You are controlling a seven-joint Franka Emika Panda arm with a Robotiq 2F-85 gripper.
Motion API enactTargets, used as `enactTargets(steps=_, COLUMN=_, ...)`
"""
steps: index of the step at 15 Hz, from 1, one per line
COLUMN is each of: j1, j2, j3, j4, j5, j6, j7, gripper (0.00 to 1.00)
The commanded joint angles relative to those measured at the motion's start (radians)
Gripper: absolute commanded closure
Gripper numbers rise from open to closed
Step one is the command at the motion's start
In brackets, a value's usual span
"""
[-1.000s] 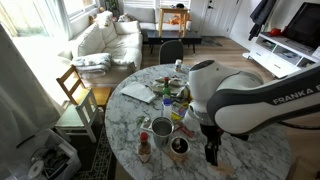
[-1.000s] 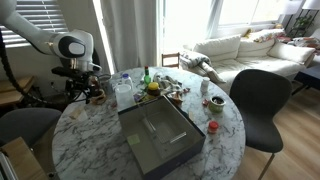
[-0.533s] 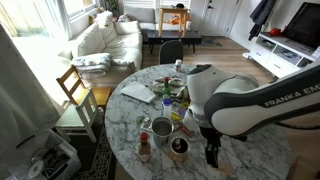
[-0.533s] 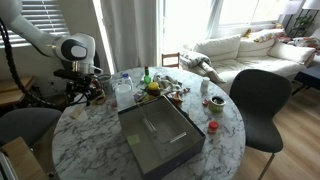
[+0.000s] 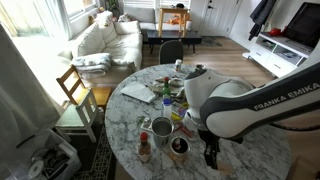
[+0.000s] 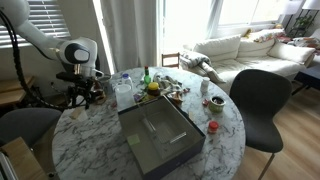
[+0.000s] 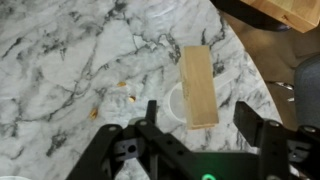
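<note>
In the wrist view a pale wooden block (image 7: 200,85) lies flat on the marble table (image 7: 60,60), its lower end resting over a small white disc (image 7: 172,106). My gripper (image 7: 198,118) hangs right above that end, one black finger (image 7: 150,115) on each side with a gap to the wood, so it is open and touches nothing. In both exterior views the gripper (image 5: 210,154) (image 6: 86,96) points down close to the table near its edge.
Beside the gripper stand a dark bowl (image 5: 179,146), a metal cup (image 5: 162,128) and a small bottle (image 5: 144,148). A grey tray (image 6: 160,135) fills the table's middle, a red cup (image 6: 212,127) sits beyond it, and a dark chair (image 6: 258,100) stands at the far side.
The arm has shifted a little and sunk slightly over the same spot near the table edge. Nothing on the table has moved.
</note>
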Motion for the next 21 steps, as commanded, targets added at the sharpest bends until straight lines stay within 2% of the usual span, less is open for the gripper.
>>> enactTargets(steps=1, j1=0.011, j2=0.019, j3=-0.009, j4=0.013, j5=0.007, j6=-0.006, j7=-0.015, gripper=0.00)
enactTargets(steps=3, j1=0.011, j2=0.023, j3=-0.007, j4=0.014, j5=0.012, j6=-0.003, j7=-0.025, gripper=0.00)
enactTargets(steps=6, j1=0.012, j2=0.027, j3=-0.007, j4=0.015, j5=0.011, j6=-0.004, j7=-0.034, gripper=0.20)
enactTargets(steps=7, j1=0.012, j2=0.028, j3=-0.007, j4=0.015, j5=0.010, j6=-0.004, j7=-0.037, gripper=0.20)
enactTargets(steps=8, j1=0.012, j2=0.028, j3=-0.006, j4=0.016, j5=0.011, j6=-0.003, j7=-0.040, gripper=0.30)
enactTargets(steps=10, j1=0.012, j2=0.032, j3=-0.007, j4=0.018, j5=0.010, j6=-0.004, j7=-0.043, gripper=0.41)
enactTargets(steps=14, j1=0.011, j2=0.034, j3=-0.007, j4=0.025, j5=0.009, j6=-0.007, j7=-0.047, gripper=0.46)
enactTargets(steps=17, j1=0.011, j2=0.033, j3=-0.008, j4=0.030, j5=0.008, j6=-0.009, j7=-0.053, gripper=0.66)
enactTargets(steps=20, j1=0.010, j2=0.033, j3=-0.008, j4=0.033, j5=0.008, j6=-0.011, j7=-0.056, gripper=0.91)
enactTargets(steps=21, j1=0.010, j2=0.033, j3=-0.008, j4=0.033, j5=0.008, j6=-0.010, j7=-0.057, gripper=0.93)
